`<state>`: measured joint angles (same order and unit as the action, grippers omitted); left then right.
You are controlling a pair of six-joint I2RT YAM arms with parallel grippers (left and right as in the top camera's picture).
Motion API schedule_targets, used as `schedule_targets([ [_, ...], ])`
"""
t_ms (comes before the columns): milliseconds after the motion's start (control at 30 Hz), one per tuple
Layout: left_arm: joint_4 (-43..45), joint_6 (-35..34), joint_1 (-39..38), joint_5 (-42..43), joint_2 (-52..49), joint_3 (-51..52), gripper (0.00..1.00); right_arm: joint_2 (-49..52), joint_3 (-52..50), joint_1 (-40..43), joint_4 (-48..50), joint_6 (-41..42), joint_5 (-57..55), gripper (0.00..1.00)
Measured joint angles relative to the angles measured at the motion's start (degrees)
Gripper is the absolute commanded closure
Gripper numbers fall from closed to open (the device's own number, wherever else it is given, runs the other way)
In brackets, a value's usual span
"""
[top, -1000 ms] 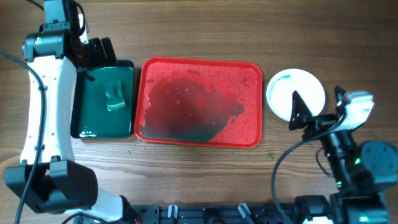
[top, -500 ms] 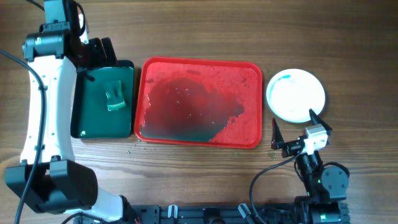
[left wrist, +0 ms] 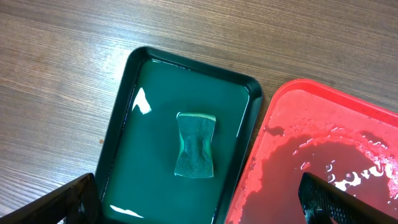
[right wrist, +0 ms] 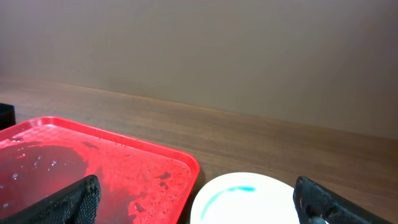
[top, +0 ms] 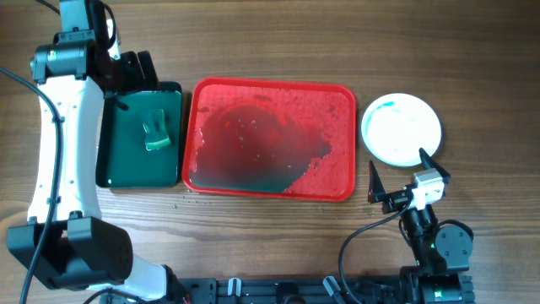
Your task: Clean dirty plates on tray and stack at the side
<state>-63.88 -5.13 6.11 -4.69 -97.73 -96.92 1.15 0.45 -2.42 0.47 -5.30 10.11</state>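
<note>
Crouching beside the plates (top: 402,128), right end effector (top: 399,179) gapes (fingers (top: 372,182) wide).

Bare table (top: 270,42) runs along the far and near sides of both trays; the tray (top: 270,82) has a wet floor open from above, behind a raised rim; the green tray (top: 122,135) lies just left of it, a sponge (top: 156,131) at its middle; a narrow strip of wood separates the tray from the plate (top: 402,128); the right gripper (top: 401,179), fingers spread, stands at the plate's near edge.
</note>
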Motion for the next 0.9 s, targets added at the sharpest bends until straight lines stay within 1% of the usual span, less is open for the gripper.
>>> schedule_targets([
  [200,0.0,0.0,0.0,0.0,0.15,0.0,0.0,0.0,0.0,0.0,0.0,0.0,0.0,0.0],
  [300,0.0,0.0,-0.5,0.0,2.89,0.0,0.0,0.02,0.0,0.0,0.0,0.0,0.0,0.0],
  [367,0.0,0.0,-1.57,0.0,6.43,0.0,0.0,0.02,0.0,0.0,0.0,0.0,0.0,0.0],
  [400,0.0,0.0,-2.97,0.0,10.38,0.0,0.0,0.02,0.0,0.0,0.0,0.0,0.0,0.0],
  [533,-0.02,0.28,-7.02,-1.42,19.3,0.0,0.0,0.02,0.0,0.0,0.02,-0.02,0.0,0.0],
  [733,0.42,0.42,-7.67,-2.58,33.27,1.62,0.0,0.02,0.0,0.0,0.04,-0.02,0.0,0.0],
  [800,5.27,0.57,-6.32,-2.8,39.69,7.52,0.0,0.02,0.0,0.0,0.02,0.0,0.0,0.0],
  [867,14.34,0.63,-5.38,-2.95,46.71,17.55,0.0,0.02,-0.02,0.0,0.04,-0.02,0.0,0.0],
  [900,22.14,0.59,-5.29,-2.67,50.8,25.29,0.0,0.02,-0.02,0.0,0.07,-0.04,0.0,0.0],
])
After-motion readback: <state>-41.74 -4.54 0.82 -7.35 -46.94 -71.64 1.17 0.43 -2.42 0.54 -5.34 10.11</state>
